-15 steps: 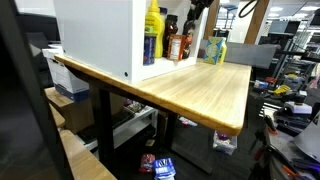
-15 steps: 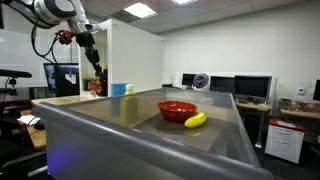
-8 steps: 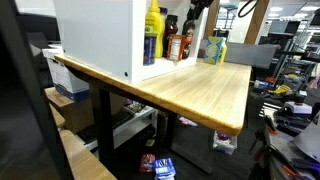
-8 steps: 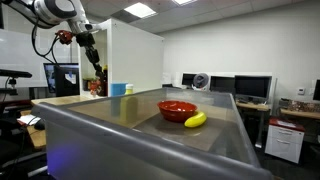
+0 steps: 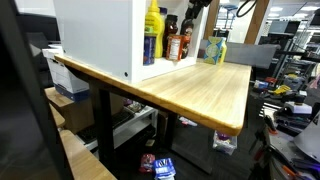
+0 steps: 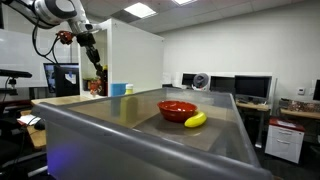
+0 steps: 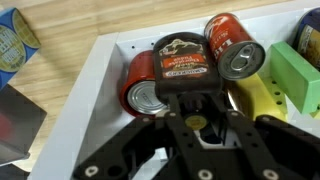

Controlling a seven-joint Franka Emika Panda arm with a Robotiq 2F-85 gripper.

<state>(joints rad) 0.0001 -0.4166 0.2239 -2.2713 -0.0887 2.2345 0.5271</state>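
Note:
In the wrist view my gripper reaches into a white box shelf and its fingers close round a dark bottle with a brown label. A red can stands to the bottle's left and another red can to its right. A yellow bottle and a green box lie further right. In both exterior views the gripper sits at the open front of the white shelf, above its bottles.
The shelf stands on a wooden table with a blue-green container beside it. In an exterior view a red bowl and a banana lie on a grey surface, and a blue cup stands near the shelf.

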